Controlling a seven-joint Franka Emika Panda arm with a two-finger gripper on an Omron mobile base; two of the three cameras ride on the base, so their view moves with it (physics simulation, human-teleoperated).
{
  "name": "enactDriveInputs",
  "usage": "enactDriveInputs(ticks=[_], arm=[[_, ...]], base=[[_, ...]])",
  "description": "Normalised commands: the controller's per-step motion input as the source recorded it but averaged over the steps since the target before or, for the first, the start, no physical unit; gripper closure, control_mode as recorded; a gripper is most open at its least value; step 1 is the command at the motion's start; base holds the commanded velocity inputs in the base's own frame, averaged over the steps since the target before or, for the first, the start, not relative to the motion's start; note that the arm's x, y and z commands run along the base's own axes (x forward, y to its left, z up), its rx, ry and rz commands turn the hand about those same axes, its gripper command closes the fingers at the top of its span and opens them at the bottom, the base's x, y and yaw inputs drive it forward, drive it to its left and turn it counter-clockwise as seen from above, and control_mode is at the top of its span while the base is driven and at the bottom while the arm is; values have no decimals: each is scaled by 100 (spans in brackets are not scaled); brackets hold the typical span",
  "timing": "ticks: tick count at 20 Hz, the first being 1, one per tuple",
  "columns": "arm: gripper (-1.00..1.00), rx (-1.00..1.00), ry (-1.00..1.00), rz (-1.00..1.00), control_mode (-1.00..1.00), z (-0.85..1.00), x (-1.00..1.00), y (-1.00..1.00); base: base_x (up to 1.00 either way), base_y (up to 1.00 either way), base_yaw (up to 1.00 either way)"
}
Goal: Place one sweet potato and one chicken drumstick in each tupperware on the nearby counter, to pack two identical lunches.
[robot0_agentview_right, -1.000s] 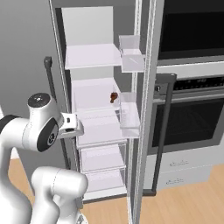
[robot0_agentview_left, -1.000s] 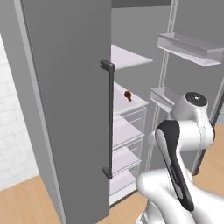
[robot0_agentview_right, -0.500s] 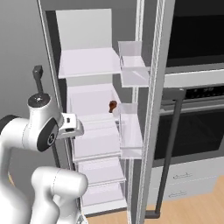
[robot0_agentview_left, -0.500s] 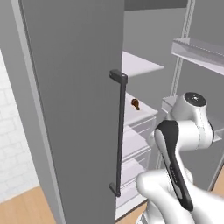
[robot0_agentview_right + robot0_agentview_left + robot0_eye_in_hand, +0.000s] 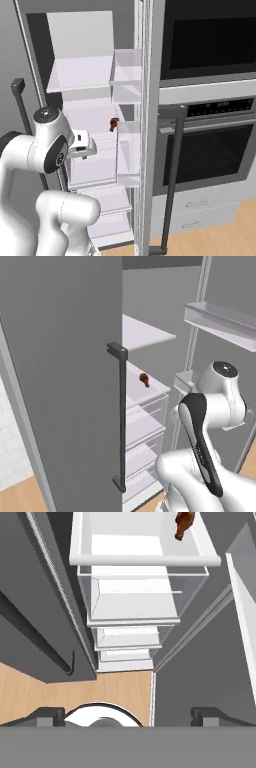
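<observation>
One chicken drumstick (image 5: 144, 379) (image 5: 114, 124), dark reddish-brown, lies on a white shelf inside the open fridge. In the hand view this chicken drumstick (image 5: 184, 524) sits at the top edge, on the shelf above the clear drawers. My gripper (image 5: 132, 716) (image 5: 84, 150) is open, holds nothing, and hangs in front of the fridge, higher than the drumstick's shelf and well short of it. The sweet potatoes, the tupperware and the counter are out of view.
The left fridge door (image 5: 60, 381), with its dark bar handle (image 5: 122, 416), stands open close on my left. The right door's clear bins (image 5: 127, 150) flank the shelves. Stacked drawers (image 5: 135, 602) sit below the shelf. A wall oven (image 5: 210, 150) stands to the right, over wooden floor (image 5: 75, 692).
The whole picture has shifted: the base has driven closer to the fridge, which now looms larger. The arm keeps its pose and the gripper stays open.
</observation>
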Motion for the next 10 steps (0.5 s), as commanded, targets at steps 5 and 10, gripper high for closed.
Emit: enactDriveInputs(ticks=[5,10], arm=[[-100,-1,0,-1,-100,-2,12,3],[-100,0,0,-2,-100,-15,59,5]], base=[[11,12,-1],[0,0,0]])
